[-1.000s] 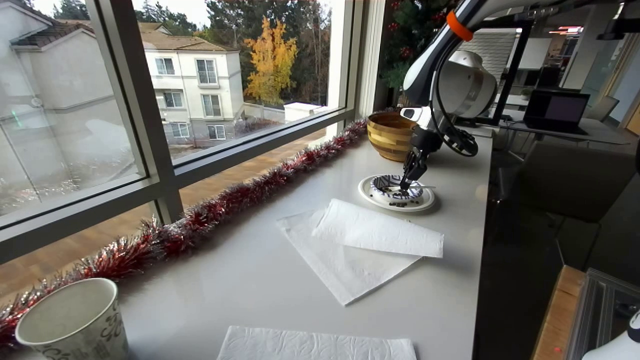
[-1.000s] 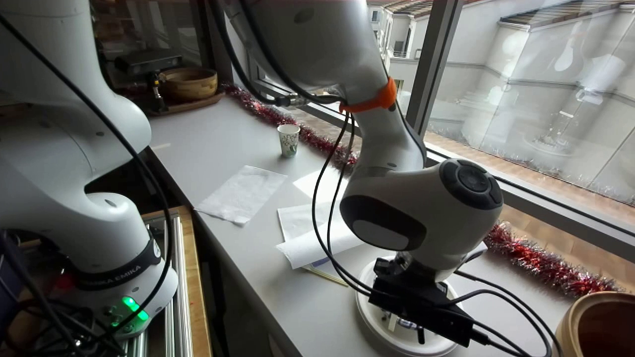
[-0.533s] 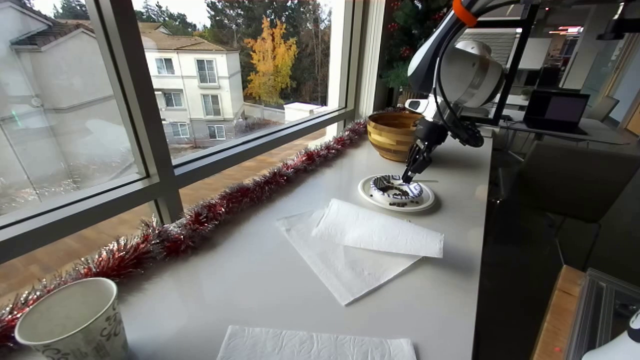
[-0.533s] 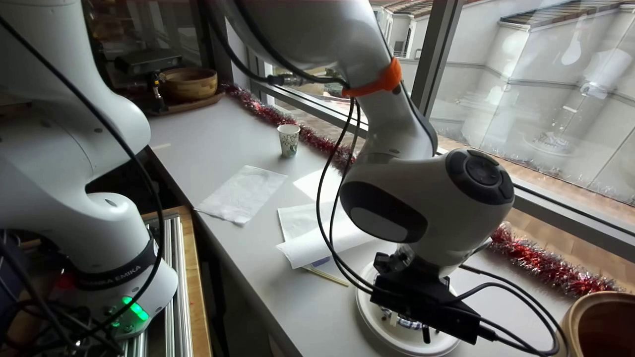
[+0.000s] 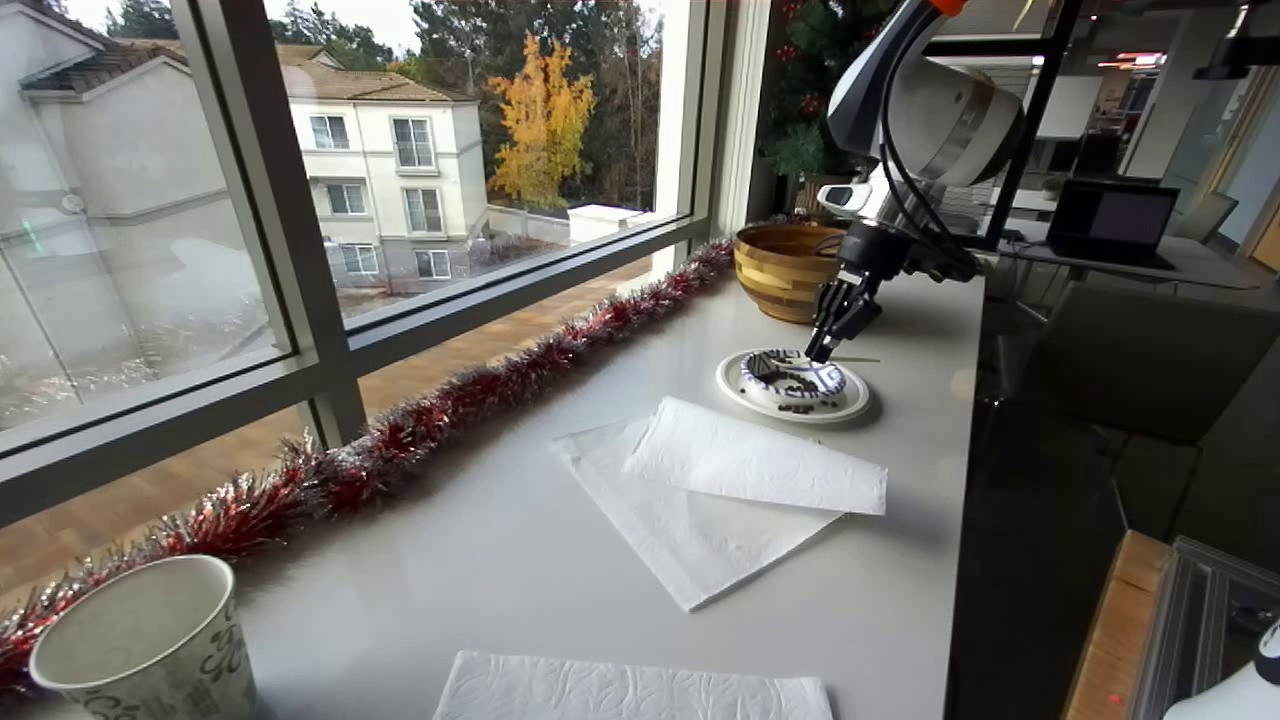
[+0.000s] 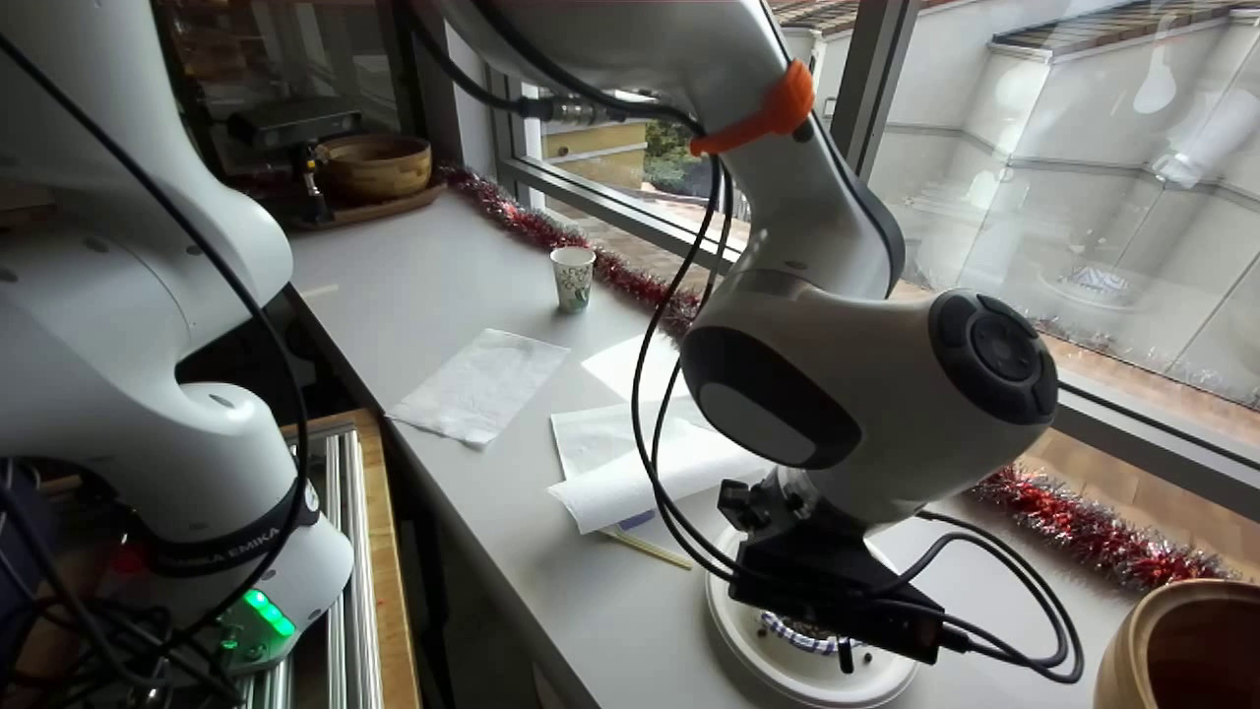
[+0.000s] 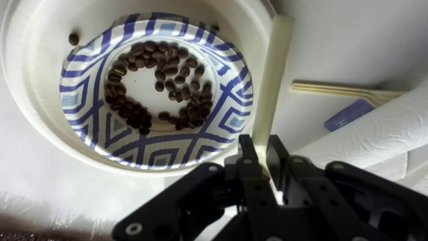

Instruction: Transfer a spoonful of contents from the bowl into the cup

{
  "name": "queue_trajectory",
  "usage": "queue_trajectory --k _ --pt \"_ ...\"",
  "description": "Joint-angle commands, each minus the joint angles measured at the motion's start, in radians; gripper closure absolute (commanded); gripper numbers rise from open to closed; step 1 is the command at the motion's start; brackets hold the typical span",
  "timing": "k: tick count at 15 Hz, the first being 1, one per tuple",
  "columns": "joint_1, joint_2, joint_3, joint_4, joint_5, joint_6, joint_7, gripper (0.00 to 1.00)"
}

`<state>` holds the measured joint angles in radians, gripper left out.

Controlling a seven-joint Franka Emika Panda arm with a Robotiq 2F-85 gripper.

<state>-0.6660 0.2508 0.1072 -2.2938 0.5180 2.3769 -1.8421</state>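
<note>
Wrist view: 2 fingers (image 7: 248,149) pinch what looks like a pale spoon handle (image 7: 272,77), near a patterned bowl (image 7: 167,144) of coffee beans (image 7: 171,71).

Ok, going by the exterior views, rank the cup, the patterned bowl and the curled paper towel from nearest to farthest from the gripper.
1. Patterned bowl: on the white plate, right by the gripper.
2. Curled paper towel: next along the counter.
3. Cup: well beyond that, beside the tinsel.
</note>
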Motion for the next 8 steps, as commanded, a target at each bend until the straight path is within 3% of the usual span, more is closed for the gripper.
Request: queue_trajectory --k 1,2,8 --pt "0.070 -0.010 -0.087 0.013 0.051 -0.099 -0.075 0.96" --pt "0.091 -0.016 -0.107 0.010 0.044 -0.102 -0.062 0.96" --pt "0.240 -0.160 -0.177 -0.145 0.087 0.127 -0.015 0.96"
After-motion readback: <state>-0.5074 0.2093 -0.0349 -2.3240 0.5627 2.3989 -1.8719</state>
